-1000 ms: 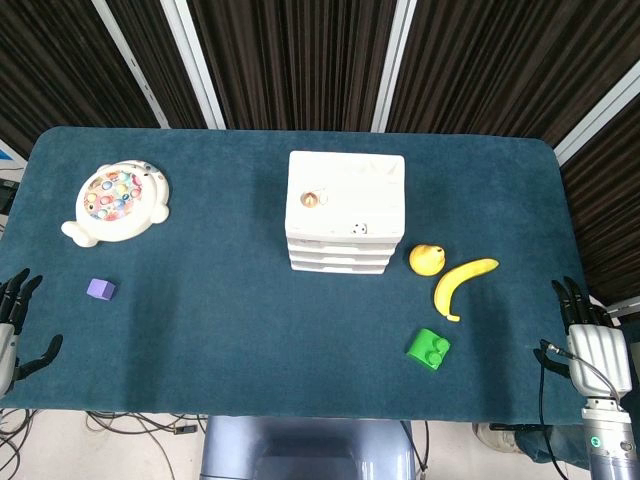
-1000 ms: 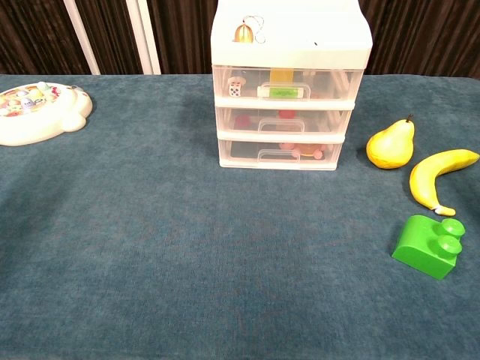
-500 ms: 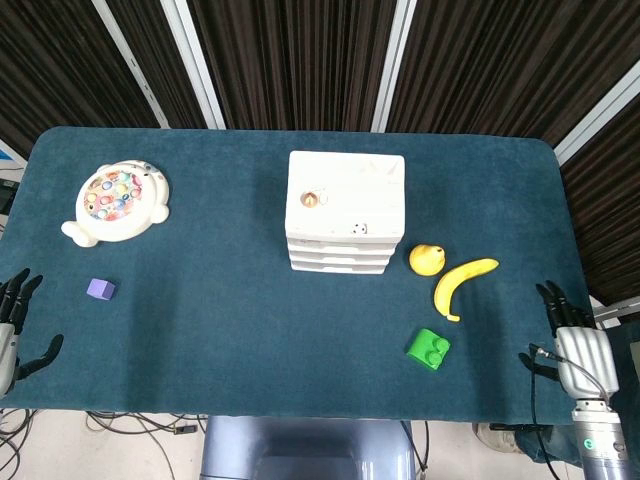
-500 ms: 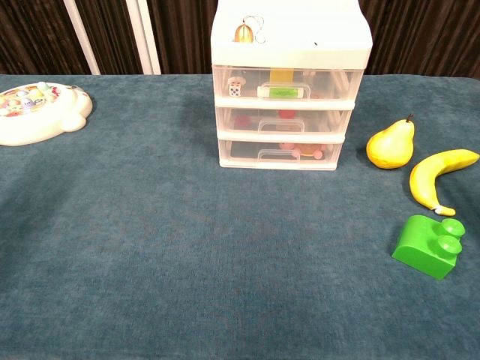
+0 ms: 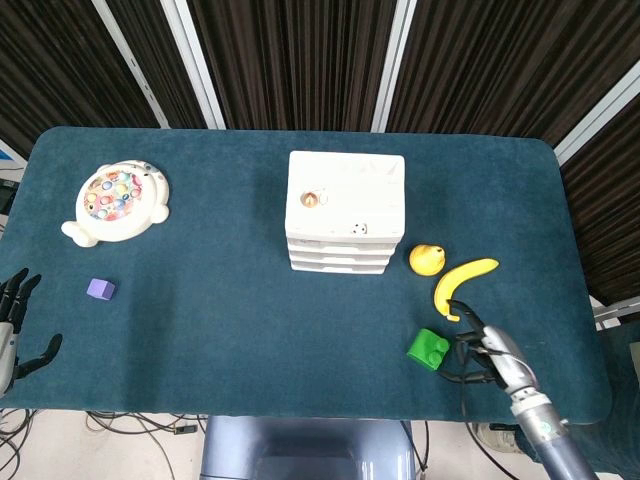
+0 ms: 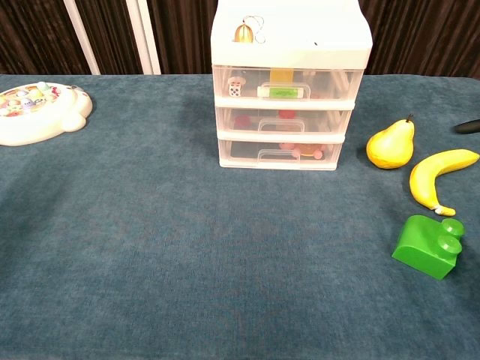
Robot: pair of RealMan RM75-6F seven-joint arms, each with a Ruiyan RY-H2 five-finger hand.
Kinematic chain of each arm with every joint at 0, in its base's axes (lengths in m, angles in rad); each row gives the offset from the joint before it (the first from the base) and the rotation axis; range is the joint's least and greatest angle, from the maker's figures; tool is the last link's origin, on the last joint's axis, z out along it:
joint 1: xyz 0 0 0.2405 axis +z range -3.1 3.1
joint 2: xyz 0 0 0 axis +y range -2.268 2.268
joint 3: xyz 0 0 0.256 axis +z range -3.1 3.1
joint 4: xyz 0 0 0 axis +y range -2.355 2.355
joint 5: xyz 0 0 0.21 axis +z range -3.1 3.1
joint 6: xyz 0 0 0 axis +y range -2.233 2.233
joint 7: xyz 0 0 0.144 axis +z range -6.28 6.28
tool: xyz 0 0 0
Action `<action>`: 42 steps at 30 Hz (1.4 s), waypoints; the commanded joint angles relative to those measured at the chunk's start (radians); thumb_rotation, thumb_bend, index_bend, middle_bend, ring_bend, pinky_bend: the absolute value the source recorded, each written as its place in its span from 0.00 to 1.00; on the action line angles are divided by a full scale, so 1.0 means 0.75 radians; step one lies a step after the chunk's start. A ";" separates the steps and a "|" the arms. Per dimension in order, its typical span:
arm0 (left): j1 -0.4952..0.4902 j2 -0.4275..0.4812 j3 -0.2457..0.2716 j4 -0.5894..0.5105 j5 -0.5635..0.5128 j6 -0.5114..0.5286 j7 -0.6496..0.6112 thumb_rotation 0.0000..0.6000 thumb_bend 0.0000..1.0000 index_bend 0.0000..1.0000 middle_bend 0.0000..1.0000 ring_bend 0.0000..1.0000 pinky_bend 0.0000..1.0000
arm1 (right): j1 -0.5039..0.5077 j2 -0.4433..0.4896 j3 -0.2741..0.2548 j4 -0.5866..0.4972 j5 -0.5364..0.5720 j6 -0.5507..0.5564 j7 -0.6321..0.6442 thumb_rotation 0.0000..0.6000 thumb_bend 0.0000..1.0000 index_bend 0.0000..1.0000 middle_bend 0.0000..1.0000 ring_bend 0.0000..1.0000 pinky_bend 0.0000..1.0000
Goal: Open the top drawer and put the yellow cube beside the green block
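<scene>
- Desk [image 5: 220,340]: covered in dark blue cloth, carrying every item listed below.
- Drawer unit [image 5: 346,212]: white frame with 3 clear drawers, standing at the middle of the desk; all 3 drawers are pushed in.
- Top drawer [image 6: 289,85]: shut. Through its clear front the chest view shows a small white die at the left, a green label on the handle and a yellow shape behind the handle; whether that shape is the yellow cube cannot be told.
- Bell [image 6: 242,32]: small and brass-coloured, on the unit's white top near its front left corner.
- Green block [image 5: 428,348]: on the desk in front of and to the right of the drawer unit, studs facing up.
- Banana [image 5: 462,283]: just behind the green block, apart from it.
- Pear [image 5: 426,259]: beside the drawer unit's right front corner, close to the banana's far end.
- Fishing toy [image 5: 115,201]: white tray with coloured pieces, far left of the desk.
- Purple cube [image 5: 100,290]: in front of the fishing toy, near the left edge.
- Right hand [image 5: 492,352]: over the desk just right of the green block, fingers apart, holding nothing; contact with the block cannot be told.
- Left hand [image 5: 12,325]: at the desk's left front edge, fingers spread, holding nothing.
</scene>
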 commanded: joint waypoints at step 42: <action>-0.004 0.013 -0.006 0.001 -0.029 -0.025 -0.027 1.00 0.32 0.01 0.00 0.00 0.00 | 0.393 -0.589 0.365 0.077 0.620 -0.214 -0.200 1.00 0.49 0.00 0.95 1.00 1.00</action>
